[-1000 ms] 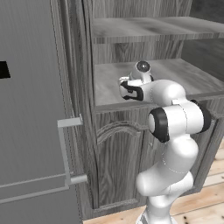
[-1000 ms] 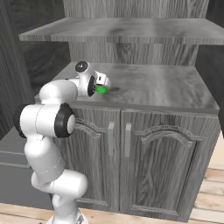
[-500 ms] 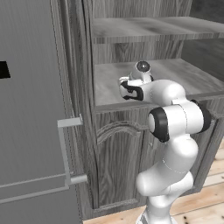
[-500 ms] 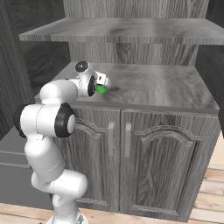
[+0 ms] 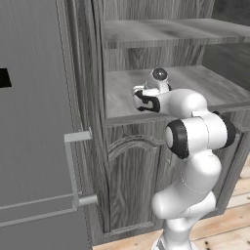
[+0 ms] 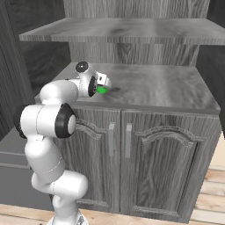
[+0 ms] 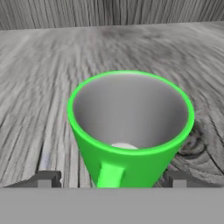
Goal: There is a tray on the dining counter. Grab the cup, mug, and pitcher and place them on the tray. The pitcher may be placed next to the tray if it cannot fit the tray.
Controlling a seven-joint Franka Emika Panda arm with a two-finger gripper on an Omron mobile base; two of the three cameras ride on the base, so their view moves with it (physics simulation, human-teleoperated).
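The bright green mug (image 7: pixel 127 131) with its grey inside stands upright on a grey wood-grain counter (image 6: pixel 167 88), its small handle turned toward the hand. My gripper (image 7: pixel 110 179) is open, and its two dark fingertips (image 7: pixel 43 179) stand low on either side of the mug. From the right base view a sliver of the mug (image 6: pixel 102 90) shows just beyond the gripper (image 6: pixel 103 82). In the left base view the gripper (image 5: pixel 141 97) reaches over the counter's front edge and hides the mug. The tray, cup, pitcher and dining counter are out of view.
A wooden shelf (image 6: pixel 132 30) hangs low over the counter and limits the height above the mug. Cabinet doors (image 6: pixel 154 162) close the front below. A tall grey appliance (image 5: pixel 34 122) with a bar handle (image 5: pixel 73 166) stands to the left.
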